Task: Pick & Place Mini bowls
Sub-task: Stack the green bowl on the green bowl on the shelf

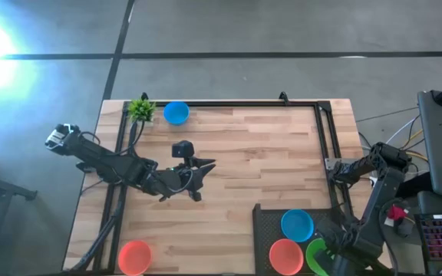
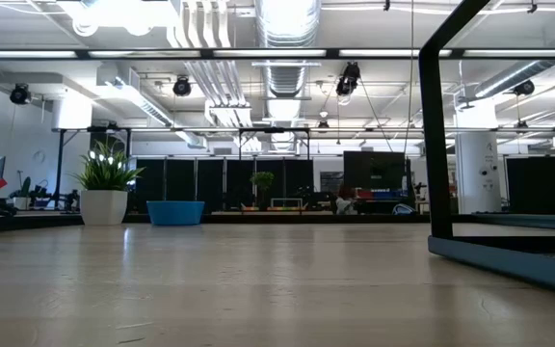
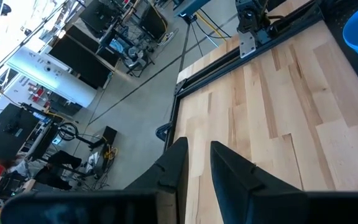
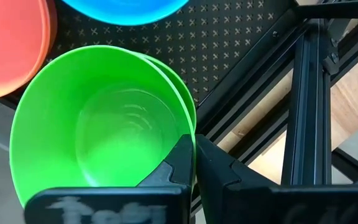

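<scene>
High view: blue (image 1: 176,113) and orange (image 1: 135,257) mini bowls sit loose on the bare wood, while blue (image 1: 297,224), orange (image 1: 285,256) and green (image 1: 318,257) stacks rest on the dark perforated mat (image 1: 268,218) near right. They look light, thin, glossy plastic, probably slippery; pinch the rim. The left gripper (image 1: 203,165) hovers mid-table, fingers slightly apart and empty; the right gripper (image 4: 194,163) is closed at the green rim, seemingly clamping it.

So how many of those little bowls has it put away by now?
Done, it seems: a blue bowl, an orange bowl and stacked green bowls sit on the dark mat. In hand: the right hand is shut on the green stack's rim. Left: a blue bowl by the plant and an orange bowl on bare table. The left hand hovers empty.
</scene>
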You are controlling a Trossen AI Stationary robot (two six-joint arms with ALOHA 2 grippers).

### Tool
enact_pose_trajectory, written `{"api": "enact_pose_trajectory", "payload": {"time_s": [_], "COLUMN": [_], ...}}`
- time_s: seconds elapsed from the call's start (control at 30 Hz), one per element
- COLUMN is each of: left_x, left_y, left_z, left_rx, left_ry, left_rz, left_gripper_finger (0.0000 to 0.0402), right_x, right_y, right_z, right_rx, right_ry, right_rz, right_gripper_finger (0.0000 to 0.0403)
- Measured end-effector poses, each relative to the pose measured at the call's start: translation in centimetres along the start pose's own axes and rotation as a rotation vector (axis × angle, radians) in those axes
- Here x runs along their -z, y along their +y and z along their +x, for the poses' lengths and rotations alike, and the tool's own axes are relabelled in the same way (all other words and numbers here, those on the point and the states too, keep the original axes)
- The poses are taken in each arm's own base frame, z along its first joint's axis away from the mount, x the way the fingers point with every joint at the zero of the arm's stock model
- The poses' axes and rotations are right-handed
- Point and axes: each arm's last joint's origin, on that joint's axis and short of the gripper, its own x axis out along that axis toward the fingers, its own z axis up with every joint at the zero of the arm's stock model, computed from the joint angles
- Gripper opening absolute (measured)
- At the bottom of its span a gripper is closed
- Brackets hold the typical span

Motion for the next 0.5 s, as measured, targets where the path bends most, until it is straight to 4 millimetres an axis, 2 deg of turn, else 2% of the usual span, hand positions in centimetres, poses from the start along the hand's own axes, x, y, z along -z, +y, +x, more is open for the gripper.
{"api": "enact_pose_trajectory", "payload": {"time_s": [0.13, 0.5], "left_x": [-0.02, -0.22], "left_y": [0.02, 0.19], "left_z": [-0.01, -0.07], "left_rx": [0.000, -0.003], "left_ry": [0.000, -0.005], "left_rz": [0.001, 0.013], "left_gripper_finger": [0.0071, 0.0071], "right_x": [-0.03, -0.01], "right_y": [-0.02, -0.05], "right_z": [0.09, 0.06], "right_rx": [0.003, 0.004], "right_ry": [-0.002, 0.008], "right_rz": [0.001, -0.030], "right_gripper_finger": [0.0018, 0.0093]}}
